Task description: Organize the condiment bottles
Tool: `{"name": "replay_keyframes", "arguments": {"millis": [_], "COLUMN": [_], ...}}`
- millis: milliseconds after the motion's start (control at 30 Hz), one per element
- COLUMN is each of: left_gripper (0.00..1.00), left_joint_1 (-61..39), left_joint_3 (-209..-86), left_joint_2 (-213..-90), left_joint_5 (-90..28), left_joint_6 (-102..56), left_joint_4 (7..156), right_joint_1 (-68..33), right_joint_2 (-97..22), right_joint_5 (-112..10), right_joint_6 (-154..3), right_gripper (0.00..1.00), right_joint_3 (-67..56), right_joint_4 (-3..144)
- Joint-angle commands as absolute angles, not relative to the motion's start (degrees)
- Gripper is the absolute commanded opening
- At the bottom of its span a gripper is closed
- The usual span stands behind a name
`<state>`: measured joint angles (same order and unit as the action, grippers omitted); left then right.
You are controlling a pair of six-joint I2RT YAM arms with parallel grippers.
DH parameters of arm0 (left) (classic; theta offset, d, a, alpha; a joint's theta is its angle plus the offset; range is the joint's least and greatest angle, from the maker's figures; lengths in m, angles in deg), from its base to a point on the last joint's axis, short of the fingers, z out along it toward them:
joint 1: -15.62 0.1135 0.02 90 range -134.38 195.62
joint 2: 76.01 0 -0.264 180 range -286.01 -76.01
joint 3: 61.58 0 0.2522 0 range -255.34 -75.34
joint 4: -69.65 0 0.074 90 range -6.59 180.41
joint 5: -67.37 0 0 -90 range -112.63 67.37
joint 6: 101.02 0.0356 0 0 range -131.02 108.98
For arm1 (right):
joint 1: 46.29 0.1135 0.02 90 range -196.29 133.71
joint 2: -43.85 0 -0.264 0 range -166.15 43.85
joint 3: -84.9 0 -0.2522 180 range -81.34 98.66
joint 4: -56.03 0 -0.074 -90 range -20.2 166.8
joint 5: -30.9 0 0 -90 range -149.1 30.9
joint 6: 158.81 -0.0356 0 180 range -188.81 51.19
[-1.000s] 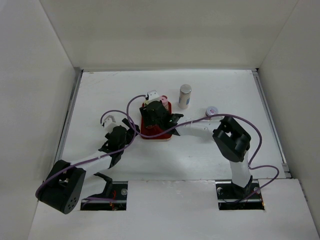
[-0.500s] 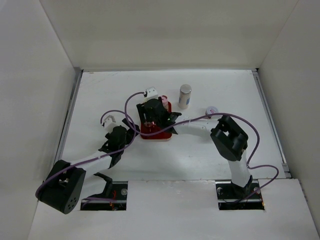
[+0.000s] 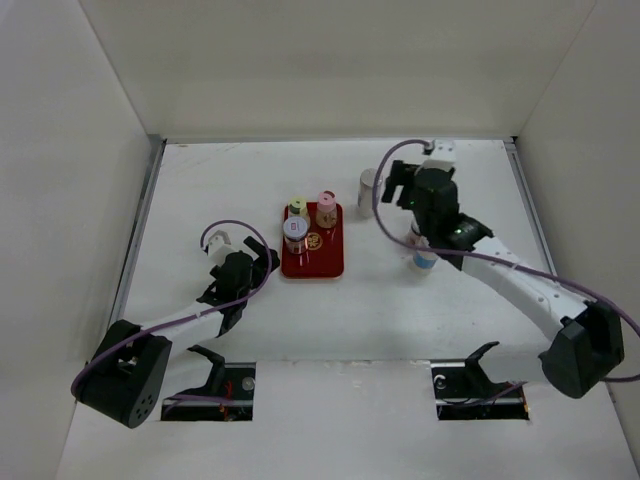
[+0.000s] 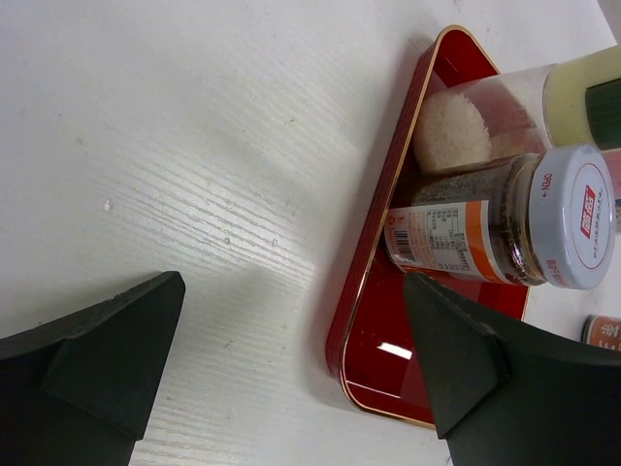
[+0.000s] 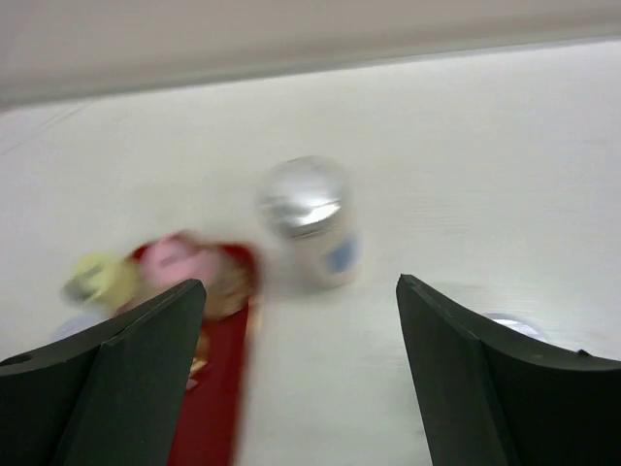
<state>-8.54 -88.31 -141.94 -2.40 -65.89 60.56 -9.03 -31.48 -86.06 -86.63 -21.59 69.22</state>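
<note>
One red tray. Six condiment bottles, it seems: a yellow-green-capped bottle, a pink-capped bottle, a white-capped bottle, a silver-capped bottle, and two more bottles half hidden beneath an arm. Two arms: left arm, right arm.

You have a red tray lying flat on the white tabletop, near its middle, slightly toward nine o'clock.

R end effector left tray, opened
</note>
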Motion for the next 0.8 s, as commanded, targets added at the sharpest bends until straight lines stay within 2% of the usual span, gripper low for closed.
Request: {"name": "replay_keyframes", "arguments": {"millis": [0, 167, 400, 600, 767], "left_gripper": [1.0, 1.0, 1.0, 1.0, 1.0], "left_joint_1": [-8.9, -8.9, -8.9, -9.0, -9.0], "left_joint_3": [-87.9, -87.8, -87.7, -87.9, -87.9], "left_joint_2": [-141.5, -141.4, -141.1, -141.6, -141.7], "left_joint_5": [-3.2, -3.2, -3.2, -3.6, -3.6], "left_joint_6": [-66.5, -66.5, -66.5, -66.5, -66.5], "left_joint_4": [59.8, 59.7, 59.8, 59.7, 59.7], "right_joint_1": [-17.7, -25.1, -27.3, -29.5, -30.4], "right_joint_2": [-31.5, -35.5, -41.6, -45.9, -47.8], "right_joint_5": [-88.4, -81.1, -75.7, -75.7, -75.3], "right_joint_6": [-88.9, -88.0, -86.3, -86.3, -86.3], "right_gripper": [0.88, 0.91, 0.99, 0.98, 0.9], "right_joint_3": [-22.6, -20.3, -17.3, -16.5, -16.3], "right_joint_4": [82.2, 87.3, 89.7, 89.9, 89.7]}}
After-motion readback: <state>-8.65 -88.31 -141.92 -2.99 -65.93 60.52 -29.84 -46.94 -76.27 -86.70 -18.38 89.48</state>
